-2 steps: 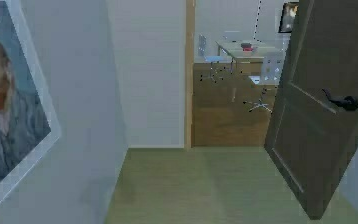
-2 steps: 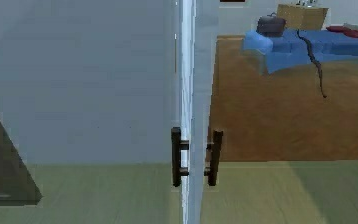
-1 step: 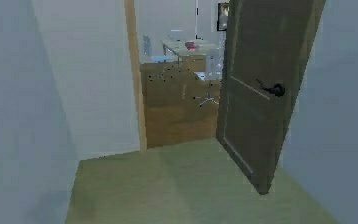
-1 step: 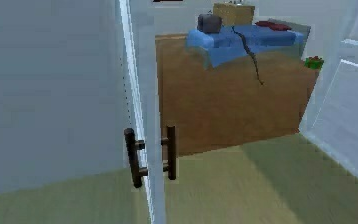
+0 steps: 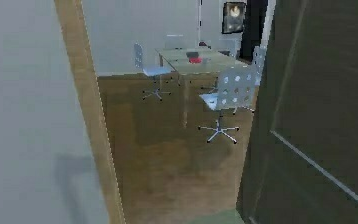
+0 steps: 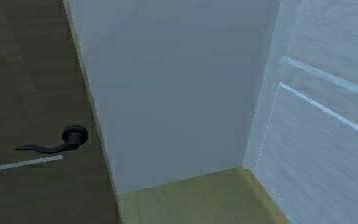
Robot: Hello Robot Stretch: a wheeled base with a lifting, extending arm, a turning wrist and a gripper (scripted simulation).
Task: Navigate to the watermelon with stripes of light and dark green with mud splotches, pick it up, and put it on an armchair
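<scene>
**Right at the doorway, hunt on for the melon**

Well, the robot sits at a threshold, folks, and this is plainly the opening leg: navigating and searching. Nothing is picked up yet by my reading, and the armchair step is a long way off.

Ahead, a pale wall with a light wooden door frame (image 5: 87, 110) fills the forward view's left, and a dark brown panelled door (image 5: 307, 130) crowds its right. Between them a brown wooden floor (image 5: 172, 160) leads into a room with a long light-wood table (image 5: 222, 66). A flat red thing (image 5: 194, 61) lies on the tabletop, back from the near edge, and a small dark thing (image 5: 191, 52) sits just behind it. What either one is I cannot tell. A white perforated swivel chair on a star base (image 5: 230, 97) stands at the table's near edge, and a second white swivel chair (image 5: 147, 66) waits off its left edge. A dark framed picture (image 5: 234, 15) hangs on the far wall.

Out to the side, a black lever door handle (image 6: 69, 137) juts from a dark door, right beside a plain pale wall (image 6: 177, 90).

Where the watermelon is, I cannot tell from here, and the gripper's state I cannot tell either.

Next move, as I judge it: drive straight through the gap, keeping clear of frame and door, then turn inside to scan the room for striped green.
</scene>
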